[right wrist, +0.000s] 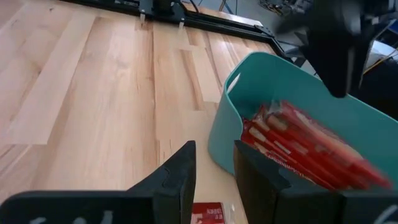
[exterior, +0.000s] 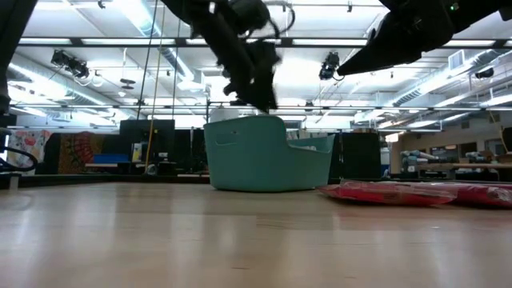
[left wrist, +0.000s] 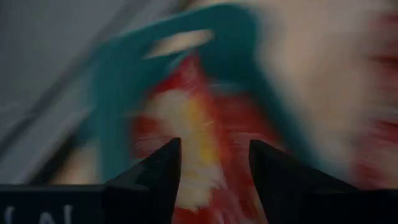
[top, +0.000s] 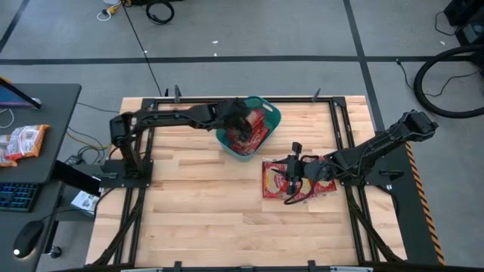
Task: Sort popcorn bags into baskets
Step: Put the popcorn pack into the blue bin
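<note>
Hanging over the tub (top: 266,113), the left gripper (top: 240,127) has its fingers (left wrist: 163,168) parted with nothing between them, released above the red packets (top: 255,134) heaped inside, likely so a packet drops in rather than onto the table (top: 189,196). Those stacked packets lie slanted against the tub's wall. At about four o'clock from the tub, the right gripper (top: 289,180) hovers well above the loose packets (top: 274,181) still flat on the wood, its fingers (right wrist: 177,177) slightly apart and empty, seemingly lined up to pick one. Sorting looks partly done.
</note>
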`<state>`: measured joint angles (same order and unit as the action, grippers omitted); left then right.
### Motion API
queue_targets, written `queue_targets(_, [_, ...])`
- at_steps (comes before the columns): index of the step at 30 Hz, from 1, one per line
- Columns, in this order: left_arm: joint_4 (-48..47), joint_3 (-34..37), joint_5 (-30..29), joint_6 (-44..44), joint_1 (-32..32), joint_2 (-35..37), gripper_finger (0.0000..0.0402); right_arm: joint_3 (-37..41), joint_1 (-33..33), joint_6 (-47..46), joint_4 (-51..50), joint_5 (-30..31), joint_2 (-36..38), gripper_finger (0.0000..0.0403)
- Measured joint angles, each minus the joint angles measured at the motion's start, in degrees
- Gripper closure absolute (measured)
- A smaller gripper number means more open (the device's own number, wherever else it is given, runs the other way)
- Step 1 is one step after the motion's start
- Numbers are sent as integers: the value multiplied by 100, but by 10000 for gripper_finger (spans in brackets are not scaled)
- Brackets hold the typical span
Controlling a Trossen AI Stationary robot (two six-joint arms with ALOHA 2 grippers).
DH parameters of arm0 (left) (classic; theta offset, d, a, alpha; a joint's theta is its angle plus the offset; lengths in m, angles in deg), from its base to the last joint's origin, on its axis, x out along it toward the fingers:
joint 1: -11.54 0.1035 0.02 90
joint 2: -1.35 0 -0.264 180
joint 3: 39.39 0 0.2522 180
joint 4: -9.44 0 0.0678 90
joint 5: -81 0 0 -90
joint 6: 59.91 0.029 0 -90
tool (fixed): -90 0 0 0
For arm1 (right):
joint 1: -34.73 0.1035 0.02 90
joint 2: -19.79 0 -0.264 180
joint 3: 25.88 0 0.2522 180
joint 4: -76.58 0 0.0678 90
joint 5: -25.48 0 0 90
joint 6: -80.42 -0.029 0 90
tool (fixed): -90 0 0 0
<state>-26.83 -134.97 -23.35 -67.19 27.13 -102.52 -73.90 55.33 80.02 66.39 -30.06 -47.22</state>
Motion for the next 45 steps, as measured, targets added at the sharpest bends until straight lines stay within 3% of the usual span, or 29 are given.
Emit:
queue_targets(3, [96,0,1559,156,-66,195,210,0,0,-53,-64,0,2,291])
queue_targets(5, [52,0,1920,71,-137,340,214,0,0,-97,-78,0,2,291])
queue_targets(8, [-76,-2,1877,176,-342,551,221,0,0,-226,-194,-15,2,291])
queue_targets(17, [-263,240,638,843,-1238,642,240,0,26,-1006,-920,-354,-123,291])
queue_targets(23, [-159,608,574,925,-1345,833,246,0,152,-1022,-352,-465,-833,291])
queue_targets(29, [364,844,506,1585,-1512,937,247,-225,362,-1167,-100,-309,-1447,291])
queue_targets(37, [846,921,528,2764,-1443,1207,247,-1066,600,-1055,-386,-151,-2190,291])
queue_targets(45, [2190,2435,604,2751,-1412,2045,247,-2706,667,-1635,-2383,-267,-3327,291])
